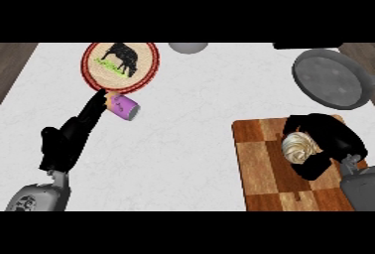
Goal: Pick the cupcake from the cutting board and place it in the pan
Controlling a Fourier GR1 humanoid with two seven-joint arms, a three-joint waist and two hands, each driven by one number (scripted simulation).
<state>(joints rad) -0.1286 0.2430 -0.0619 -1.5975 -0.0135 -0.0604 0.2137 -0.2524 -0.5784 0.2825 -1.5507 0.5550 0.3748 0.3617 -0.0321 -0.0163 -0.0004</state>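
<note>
Cupcake [298,147] sits on our cutting board [258,163], our right hand [330,141] curled round it; our left hand's [70,136] straight fingers touch a purple cup [124,106].

Two grey forearms end in black hands, left hand [62,141] and right hand [330,141].
</note>
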